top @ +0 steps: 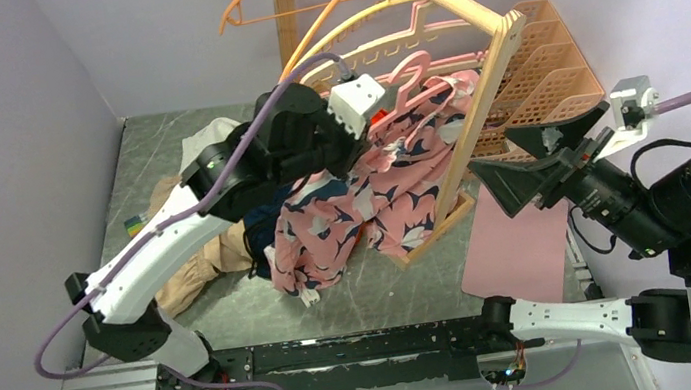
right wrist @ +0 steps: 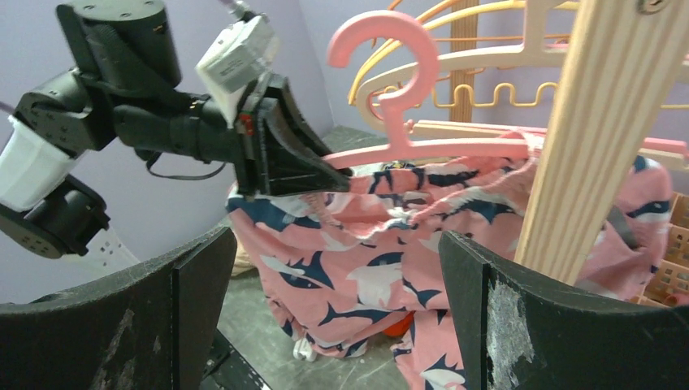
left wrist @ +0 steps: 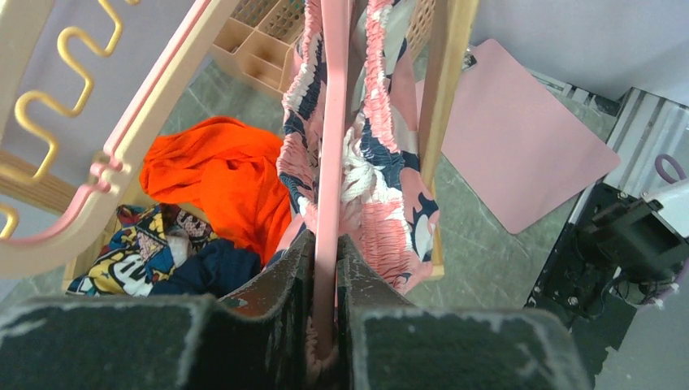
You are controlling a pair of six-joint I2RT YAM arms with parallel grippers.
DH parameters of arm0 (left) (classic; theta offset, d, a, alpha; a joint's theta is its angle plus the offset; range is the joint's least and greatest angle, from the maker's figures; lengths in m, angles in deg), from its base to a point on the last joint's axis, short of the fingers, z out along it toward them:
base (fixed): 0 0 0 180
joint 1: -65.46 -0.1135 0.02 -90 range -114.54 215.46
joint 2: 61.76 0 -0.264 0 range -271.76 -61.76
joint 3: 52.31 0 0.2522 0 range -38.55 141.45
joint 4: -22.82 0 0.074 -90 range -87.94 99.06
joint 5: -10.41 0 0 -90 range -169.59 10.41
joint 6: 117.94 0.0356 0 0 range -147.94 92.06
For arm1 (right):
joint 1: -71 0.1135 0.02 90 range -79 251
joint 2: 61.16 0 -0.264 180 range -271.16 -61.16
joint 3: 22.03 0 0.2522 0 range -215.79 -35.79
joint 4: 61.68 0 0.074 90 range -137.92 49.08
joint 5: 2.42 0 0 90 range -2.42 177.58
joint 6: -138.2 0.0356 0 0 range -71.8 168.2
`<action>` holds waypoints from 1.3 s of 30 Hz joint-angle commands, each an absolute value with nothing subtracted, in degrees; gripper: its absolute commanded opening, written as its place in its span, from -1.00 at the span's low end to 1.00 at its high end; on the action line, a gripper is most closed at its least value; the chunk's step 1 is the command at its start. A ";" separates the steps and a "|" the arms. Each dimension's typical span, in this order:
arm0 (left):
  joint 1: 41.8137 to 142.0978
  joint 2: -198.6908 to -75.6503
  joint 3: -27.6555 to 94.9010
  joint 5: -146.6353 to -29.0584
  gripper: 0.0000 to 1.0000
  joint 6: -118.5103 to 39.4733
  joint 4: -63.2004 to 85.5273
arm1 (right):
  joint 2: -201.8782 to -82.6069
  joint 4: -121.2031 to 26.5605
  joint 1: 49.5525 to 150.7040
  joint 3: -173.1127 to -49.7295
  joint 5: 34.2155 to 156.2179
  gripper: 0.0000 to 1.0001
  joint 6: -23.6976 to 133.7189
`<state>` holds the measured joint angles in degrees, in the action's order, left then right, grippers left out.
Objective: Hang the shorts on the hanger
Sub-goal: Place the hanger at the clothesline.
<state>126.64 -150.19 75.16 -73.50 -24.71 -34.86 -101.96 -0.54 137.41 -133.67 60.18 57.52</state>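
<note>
Closest to me, the right fingers [right wrist: 122, 325] stand wide apart with nothing between them, poised at the near side of the rack, level with the shorts [right wrist: 366, 276]. I read that as a free hand waiting to tug fabric while the other arm carries the load. Just past them, the wooden rack post [right wrist: 585, 122] cuts across the view and hides where the far end of the garment meets the hanger [right wrist: 439, 149]. The left fingers [left wrist: 268, 301] are clamped on one arm of that pink hanger, which runs straight out from between them. That grip near the arm's end holds the hanger up off the worktop [top: 384, 291] and leaves the hook free. The shorts hang from it. Their gathered waistband lies on both sides of the hanger arm in the left wrist view (so I judge the arm is threaded into the waist opening, though I can't confirm how far). Their lower part droops toward the worktop among a pile of other clothes. Beyond sit an orange-red garment [left wrist: 219, 175] and a pink mat [top: 519, 243]. Farthest back are the rack's rail with its orange and yellow hangers [top: 337, 4] and a slotted basket [top: 547, 68].
</note>
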 commanded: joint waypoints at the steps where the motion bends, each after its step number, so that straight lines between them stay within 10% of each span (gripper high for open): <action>1: 125.88 -154.40 81.34 -75.40 -0.86 -25.31 -30.18 | -101.65 -2.45 136.99 -133.33 61.92 1.00 56.20; 39: 120.13 -175.53 98.05 -90.11 -0.86 -29.92 -16.19 | -97.69 -10.75 133.33 -133.95 70.83 1.00 58.19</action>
